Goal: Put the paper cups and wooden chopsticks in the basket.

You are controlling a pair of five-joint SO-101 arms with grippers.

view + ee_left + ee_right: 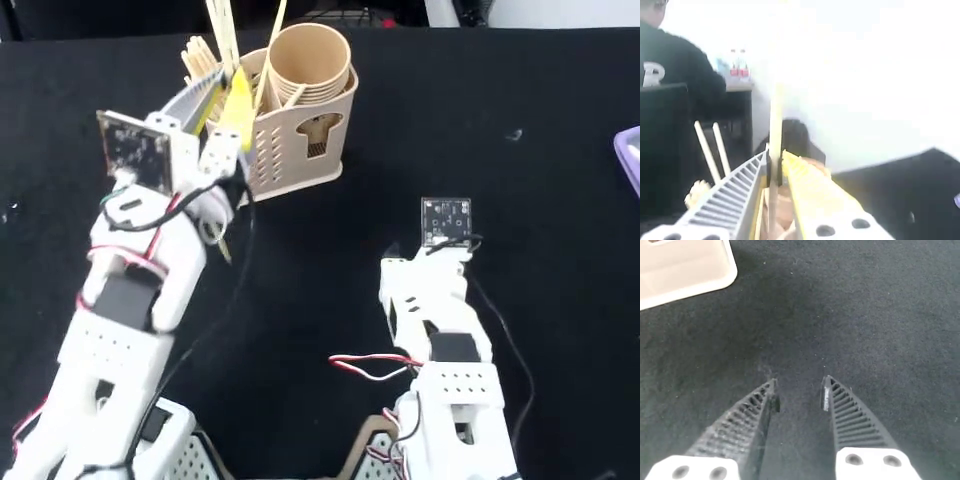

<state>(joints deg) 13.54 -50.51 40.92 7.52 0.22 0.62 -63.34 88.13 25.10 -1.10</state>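
The beige perforated basket (300, 150) stands at the back of the black table. Stacked paper cups (310, 60) sit inside it, with several wooden chopsticks (200, 55) standing up beside them. My left gripper (228, 100) hovers over the basket's left side, shut on one upright wooden chopstick (775, 125) between its grey and yellow fingers (810, 185). Two more chopsticks (712, 150) lean just beyond it. My right gripper (797, 390) is open and empty, low over bare table. A corner of the basket (685, 270) lies ahead of it.
The right arm (440, 300) rests mid-table, right of the basket. A purple object (630, 155) pokes in at the right edge. A cable (370, 365) loops near the arm bases.
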